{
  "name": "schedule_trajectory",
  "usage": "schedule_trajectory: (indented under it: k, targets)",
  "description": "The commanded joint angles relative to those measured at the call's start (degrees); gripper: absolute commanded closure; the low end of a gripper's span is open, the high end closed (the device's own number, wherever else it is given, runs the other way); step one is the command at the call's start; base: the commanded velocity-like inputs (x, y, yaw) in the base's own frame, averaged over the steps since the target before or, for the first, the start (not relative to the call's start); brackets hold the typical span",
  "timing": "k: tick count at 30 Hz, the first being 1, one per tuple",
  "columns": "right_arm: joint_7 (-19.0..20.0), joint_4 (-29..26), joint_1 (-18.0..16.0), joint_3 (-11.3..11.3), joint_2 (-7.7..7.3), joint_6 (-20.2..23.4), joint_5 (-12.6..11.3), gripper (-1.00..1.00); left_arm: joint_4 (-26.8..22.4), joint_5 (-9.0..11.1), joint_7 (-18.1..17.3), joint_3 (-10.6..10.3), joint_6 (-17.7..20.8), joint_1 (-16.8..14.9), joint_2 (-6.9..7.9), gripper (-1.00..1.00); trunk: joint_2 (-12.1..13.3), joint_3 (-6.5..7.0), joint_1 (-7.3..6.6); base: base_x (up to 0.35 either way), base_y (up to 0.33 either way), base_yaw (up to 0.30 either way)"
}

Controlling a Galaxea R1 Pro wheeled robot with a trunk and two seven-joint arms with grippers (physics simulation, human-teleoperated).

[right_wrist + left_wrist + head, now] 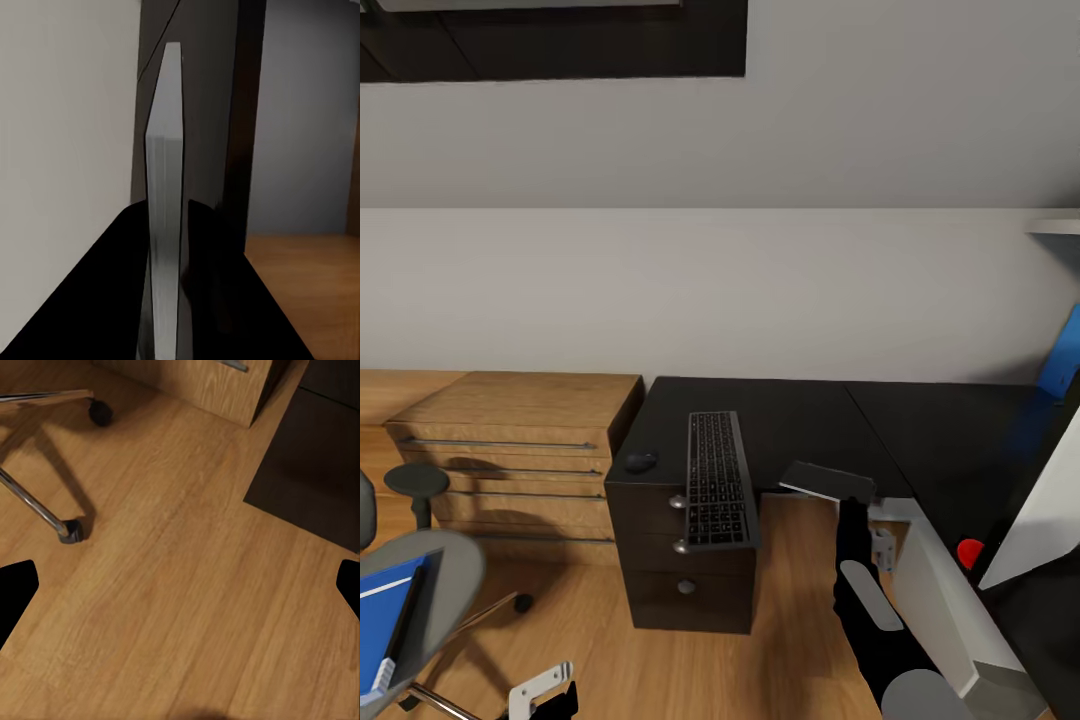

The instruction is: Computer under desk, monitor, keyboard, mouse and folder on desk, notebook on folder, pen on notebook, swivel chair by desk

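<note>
1. The right gripper (857, 506) is reaching forward at the near edge of the desk (950, 440), clenched on the notebook (827, 481), which is sticking out flat to the left, level with the desktop.
2. In the right wrist view, the notebook (166, 217) is showing edge-on as a thin grey slab pinched between the two dark fingers (97, 300).
3. The left gripper (545, 692) is hanging low at the near left, over the floor (187, 607); its dark fingertips (15, 589) are standing wide apart, holding nothing.
4. The keyboard (716, 480) is lying lengthwise on top of a black drawer cabinet (680, 560), its near end overhanging the cabinet's front edge.
5. The mouse (641, 461) is sitting on the same cabinet top, just left of the keyboard and apart from it.
6. The folder (388, 620) is lying on the seat of the chair (450, 570) at the near left.
7. A wooden drawer chest (520, 450) is standing against the wall, left of the cabinet.
8. The monitor (1045, 520), white back showing, is leaning at the right on the desk.
9. The chair's metal legs and castors (71, 531) are showing in the left wrist view on the floor.
</note>
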Motion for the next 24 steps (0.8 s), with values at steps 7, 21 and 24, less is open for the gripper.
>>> schedule_trajectory:
  k: [7, 21, 24]
  targets:
    - [0.7, 0.03, -0.04, -0.08, -0.03, -0.03, -0.69, 1.0, 0.15, 0.29, 0.31, -0.14, 0.3, 0.0, 0.04, -1.0, -0.03, -0.06, 0.02, 0.168, -0.002, 0.0]
    - [0.59, 0.09, -0.04, -0.04, -0.04, -0.02, -0.62, 1.0, 0.33, 0.34, 0.23, -0.12, 0.31, 0.0, 0.05, -1.0, -0.03, -0.06, 0.02, 0.094, 0.0, 0.0]
    - [0.57, 0.11, -0.04, -0.04, -0.04, -0.02, -0.61, 1.0, 0.33, 0.36, 0.23, -0.1, 0.31, -0.01, 0.05, -1.0, -0.03, -0.06, 0.02, 0.006, 0.0, 0.0]
